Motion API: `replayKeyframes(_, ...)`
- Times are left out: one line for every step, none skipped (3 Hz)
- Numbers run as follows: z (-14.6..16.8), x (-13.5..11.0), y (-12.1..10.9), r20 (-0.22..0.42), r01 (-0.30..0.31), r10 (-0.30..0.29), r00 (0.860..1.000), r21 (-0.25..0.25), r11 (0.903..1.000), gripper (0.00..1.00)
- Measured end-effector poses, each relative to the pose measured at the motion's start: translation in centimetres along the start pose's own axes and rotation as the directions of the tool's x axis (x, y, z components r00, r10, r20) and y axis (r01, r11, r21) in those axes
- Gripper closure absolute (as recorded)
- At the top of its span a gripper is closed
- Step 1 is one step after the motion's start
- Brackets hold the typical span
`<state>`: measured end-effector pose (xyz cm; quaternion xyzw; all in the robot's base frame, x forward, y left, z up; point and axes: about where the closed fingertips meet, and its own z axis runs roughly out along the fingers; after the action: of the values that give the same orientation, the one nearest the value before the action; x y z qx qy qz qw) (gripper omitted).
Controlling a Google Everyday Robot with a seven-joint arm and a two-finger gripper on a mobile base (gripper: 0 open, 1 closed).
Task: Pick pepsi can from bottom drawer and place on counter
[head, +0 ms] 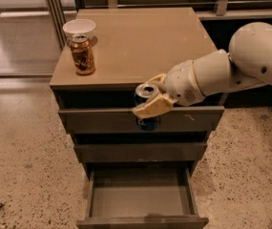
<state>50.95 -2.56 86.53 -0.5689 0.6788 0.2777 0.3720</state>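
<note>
I have the small dark blue pepsi can (pixel 145 90) with its silver top and pull tab clamped in the two-finger tan gripper (pixel 147 99). The fingers are closed across the can's body, one on the near side and one behind. The can hangs in the air in front of the top drawer front, below the edge of the glossy tan-beige counter (pixel 145 37) and well above the open grey bottom drawer (pixel 142 220). It sits roughly upright, leaning a little.

I judge the can to be light, rigid enough for a firm squeeze, but thin-walled and smooth, so it could dent under too much force or slip if the grip slackens. The mid-body hold across its width looks like the right place. The round side gives little purchase higher up near the rim.

By my count there are two cans: the one I hold and a brown-gold patterned can (pixel 82 55) standing at the counter's left side. One white bowl (pixel 79 28) sits just behind that can. The cabinet has three drawers. The lowest is pulled out with a bare grey floor, and the two upper drawers (pixel 102 121) are above it. One arm and one gripper are in view.
</note>
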Motion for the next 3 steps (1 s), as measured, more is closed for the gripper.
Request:
replayKeyframes(-5.1,-7.4,-2.5,0.038,-0.022,0.018,0.999,0.089,0.9958,1.0)
replayKeyframes(-5.1,-7.4,-2.5,0.038,-0.022,0.018,0.999,0.088,0.9958,1.0)
replayKeyframes(-5.2,-6.7,-5.3,0.019,-0.004,0.002,1.0,0.132,0.9912,1.0)
